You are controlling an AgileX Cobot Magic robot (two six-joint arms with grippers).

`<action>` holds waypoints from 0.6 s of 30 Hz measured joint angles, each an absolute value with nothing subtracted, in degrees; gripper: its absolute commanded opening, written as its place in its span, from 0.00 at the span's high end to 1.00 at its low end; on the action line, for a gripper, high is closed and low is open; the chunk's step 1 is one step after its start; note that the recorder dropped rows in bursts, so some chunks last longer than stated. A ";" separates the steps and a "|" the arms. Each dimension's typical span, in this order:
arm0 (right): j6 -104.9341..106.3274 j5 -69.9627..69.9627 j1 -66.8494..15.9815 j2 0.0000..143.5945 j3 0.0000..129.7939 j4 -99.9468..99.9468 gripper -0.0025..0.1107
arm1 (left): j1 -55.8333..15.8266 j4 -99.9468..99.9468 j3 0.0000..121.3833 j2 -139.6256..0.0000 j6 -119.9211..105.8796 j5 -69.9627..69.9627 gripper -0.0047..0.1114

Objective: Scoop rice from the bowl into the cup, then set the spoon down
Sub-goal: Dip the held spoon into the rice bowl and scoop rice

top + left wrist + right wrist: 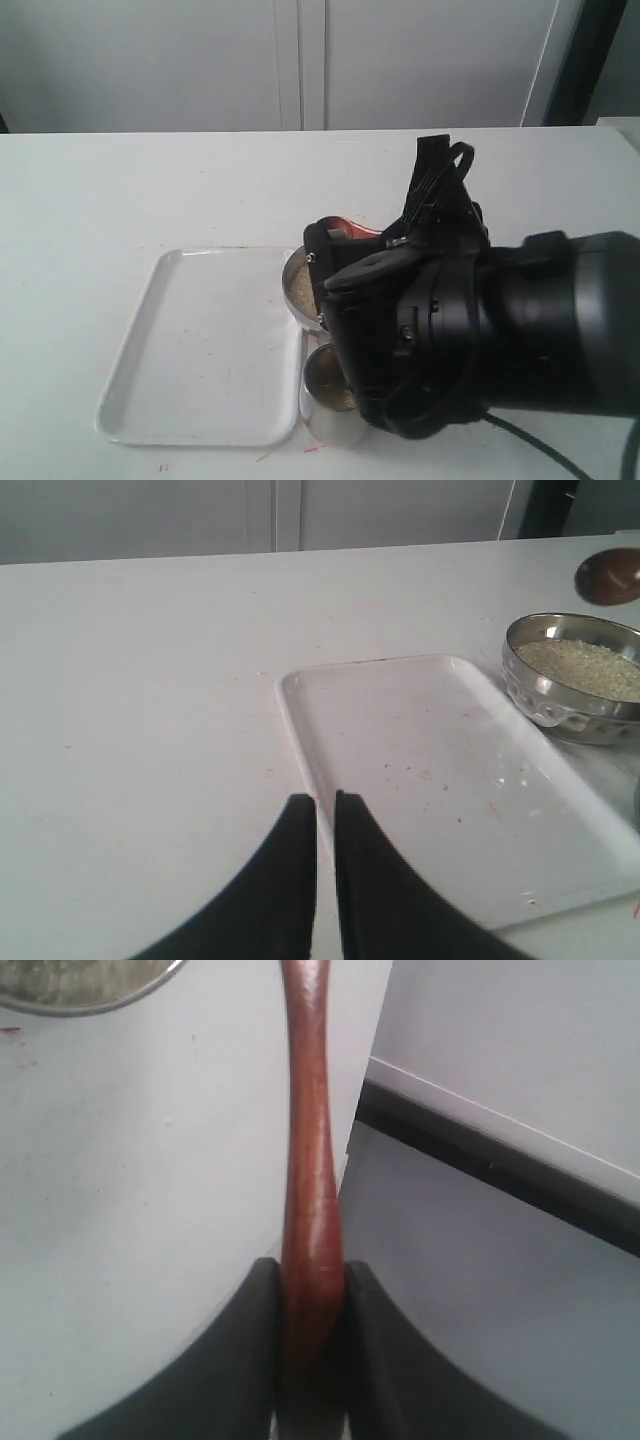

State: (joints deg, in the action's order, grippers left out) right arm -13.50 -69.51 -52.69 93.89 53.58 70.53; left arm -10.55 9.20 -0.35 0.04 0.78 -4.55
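My right gripper (312, 1272) is shut on the handle of the reddish-brown wooden spoon (307, 1140). The spoon's head (352, 228) shows above the arm's black bulk (460, 330), held in the air just past the steel bowl (297, 285). The left wrist view shows that bowl (560, 705) holding rice (585, 665), with the spoon's head (608, 575) hovering beyond it. The steel cup (332, 420) stands in front of the bowl, rice (325, 380) inside it. My left gripper (325, 802) is slightly open and empty, over the tray's edge.
A white tray (200, 350) lies left of the bowl and cup, with small specks on it. The right wrist view catches a steel rim with rice (80, 980) and the table's edge (355, 1130) with floor beyond it. The right arm hides much of the bowl and cup.
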 measured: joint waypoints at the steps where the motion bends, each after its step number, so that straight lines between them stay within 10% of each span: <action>1: -13.61 -69.51 -52.25 94.60 53.58 70.70 0.98 | -10.55 9.20 -0.35 0.04 0.78 -4.55 0.84; 18: -9.76 -69.09 -46.29 97.92 53.99 71.30 0.98 | -10.55 9.20 -0.35 0.04 0.78 -4.55 0.84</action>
